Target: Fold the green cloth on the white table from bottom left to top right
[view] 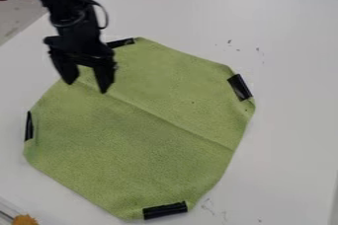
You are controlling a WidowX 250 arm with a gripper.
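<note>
The black gripper [86, 86] hangs over the upper left part of the green cloth [151, 115], its two fingers apart with nothing between them. The cloth lies spread out on the white table [290, 71], with a straight crease running from upper left to lower right. Black tape pieces mark its four corners, at the top, right, bottom and left, and the corners look cut or folded under. Part of the cloth's upper left edge is hidden behind the gripper.
An orange-brown object [25, 219] is at the bottom left corner, beside a clear or metallic edge. Small dark marks are on the table above and below the cloth. The table's far edge runs across the upper right.
</note>
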